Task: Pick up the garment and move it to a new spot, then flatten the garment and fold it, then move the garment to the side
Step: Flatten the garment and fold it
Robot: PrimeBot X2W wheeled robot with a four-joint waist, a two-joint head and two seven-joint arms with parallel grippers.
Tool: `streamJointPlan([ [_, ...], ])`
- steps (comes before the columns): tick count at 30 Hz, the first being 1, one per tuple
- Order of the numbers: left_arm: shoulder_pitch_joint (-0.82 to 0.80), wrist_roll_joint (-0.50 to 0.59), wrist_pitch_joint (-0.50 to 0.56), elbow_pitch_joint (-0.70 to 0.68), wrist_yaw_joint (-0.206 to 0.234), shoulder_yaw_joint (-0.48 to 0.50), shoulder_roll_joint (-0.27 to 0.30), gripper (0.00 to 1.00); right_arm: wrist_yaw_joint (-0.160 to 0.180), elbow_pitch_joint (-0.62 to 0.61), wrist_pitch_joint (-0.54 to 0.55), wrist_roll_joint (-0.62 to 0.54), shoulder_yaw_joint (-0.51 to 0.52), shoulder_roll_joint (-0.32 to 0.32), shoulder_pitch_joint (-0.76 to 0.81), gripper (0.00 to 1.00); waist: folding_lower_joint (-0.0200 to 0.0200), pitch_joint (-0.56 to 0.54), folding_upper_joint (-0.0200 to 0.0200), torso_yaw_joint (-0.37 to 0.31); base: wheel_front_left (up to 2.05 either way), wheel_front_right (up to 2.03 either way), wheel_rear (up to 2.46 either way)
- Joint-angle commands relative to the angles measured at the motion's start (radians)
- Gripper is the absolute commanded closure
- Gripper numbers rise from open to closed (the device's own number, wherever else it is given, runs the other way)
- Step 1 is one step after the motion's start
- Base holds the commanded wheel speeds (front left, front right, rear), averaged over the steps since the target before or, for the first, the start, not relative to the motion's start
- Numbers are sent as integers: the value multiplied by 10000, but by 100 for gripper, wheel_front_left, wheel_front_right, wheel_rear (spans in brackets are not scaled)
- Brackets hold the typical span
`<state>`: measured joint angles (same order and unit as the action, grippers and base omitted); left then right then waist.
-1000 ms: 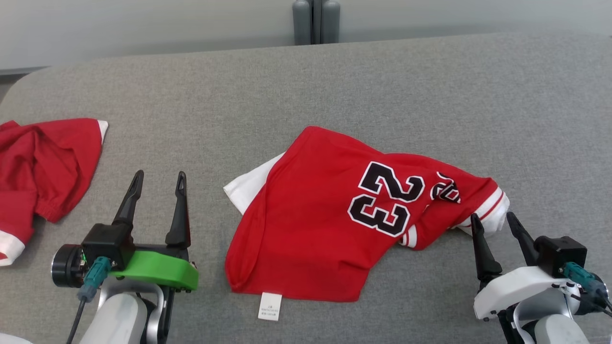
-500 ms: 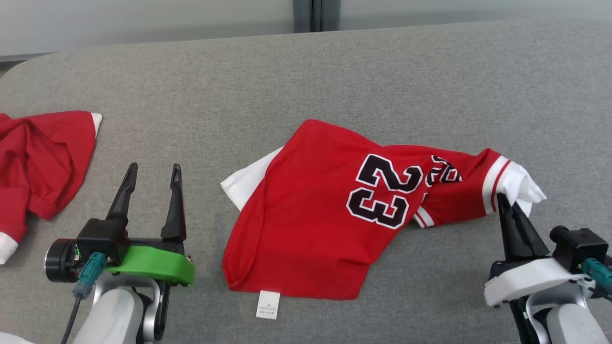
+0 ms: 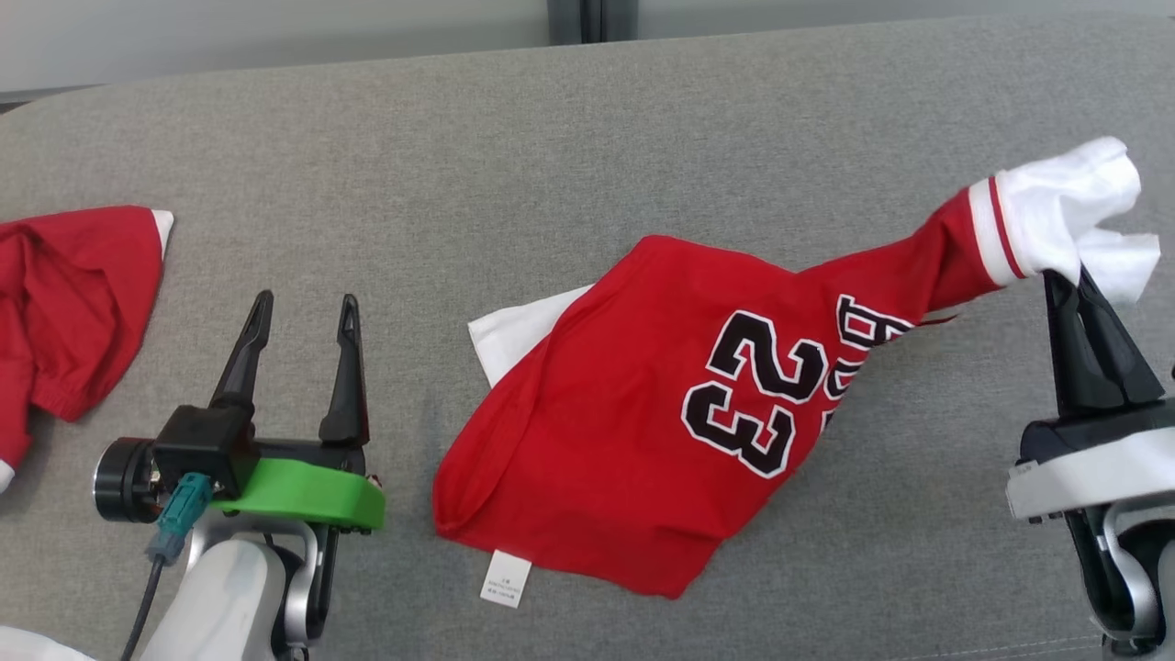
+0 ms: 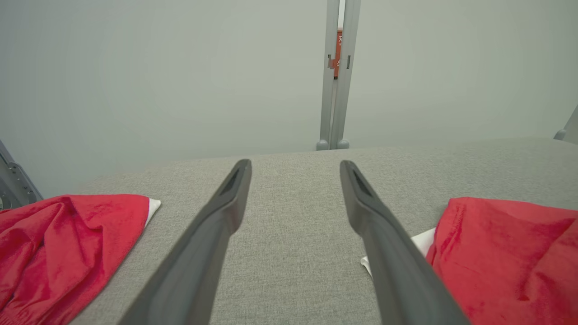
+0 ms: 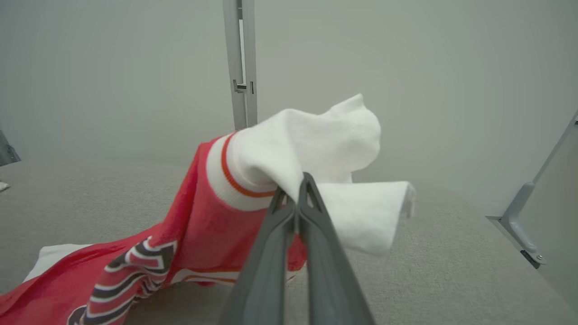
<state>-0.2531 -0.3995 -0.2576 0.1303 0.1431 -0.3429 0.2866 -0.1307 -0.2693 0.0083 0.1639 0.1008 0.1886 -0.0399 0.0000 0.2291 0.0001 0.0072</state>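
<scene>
Right gripper (image 3: pixel 1067 277) pinches white sleeve end (image 3: pixel 1056 207) of red jersey (image 3: pixel 624 422); R wrist cam shows us fingers (image 5: pixel 271 253) pressed tight. Head cam: "23" (image 3: pixel 757 395), left gripper (image 3: pixel 303 308) wide.

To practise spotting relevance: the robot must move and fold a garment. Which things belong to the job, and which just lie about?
In the job:
number 23 jersey
right gripper, shut on its white end
grey table

Lying about:
second red garment, left
grey post behind
</scene>
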Motion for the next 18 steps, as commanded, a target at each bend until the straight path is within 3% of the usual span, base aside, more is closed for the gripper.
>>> streamJointPlan([
  [1, -224, 99, -61, -35, -11, -21, -56, 0, -1, -32, 105, 59, -177, 130, -314, 100, 0, 221, -1, 193, 0, 0, 0],
  [9, -940, 215, -83, 105, -255, -311, -413, 0, -1, 955, 465, 533, -1738, 798, -2526, 100, 0, 1044, -1, 980, 0, 0, 0],
  [18, -1556, 427, -75, 370, -552, -419, -1042, 0, -1, 3785, 135, 987, -3153, 965, -4699, 100, 0, 1722, -1, 1980, 0, 0, 0],
])
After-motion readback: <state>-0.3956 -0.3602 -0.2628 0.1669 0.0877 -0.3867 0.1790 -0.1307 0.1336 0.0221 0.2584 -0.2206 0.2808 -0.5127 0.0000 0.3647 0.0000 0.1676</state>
